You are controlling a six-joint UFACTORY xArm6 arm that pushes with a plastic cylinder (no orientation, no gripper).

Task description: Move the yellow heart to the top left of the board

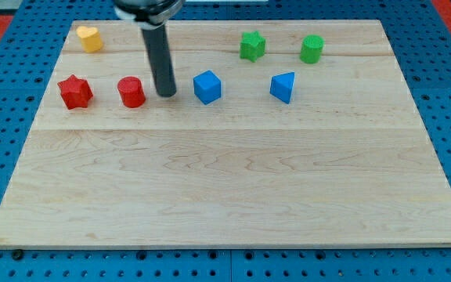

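Observation:
The yellow heart (89, 37) lies near the top left corner of the wooden board (225, 180). My tip (167, 94) rests on the board well to the right of and below the heart, between the red cylinder (131, 92) and the blue cube (207, 86). It stands a little apart from both blocks. The rod rises from the tip to the view's top edge.
A red star (75, 92) lies left of the red cylinder. A blue wedge-shaped block (283, 86) lies right of the blue cube. A green star (251, 45) and a green cylinder (312, 48) sit near the top right.

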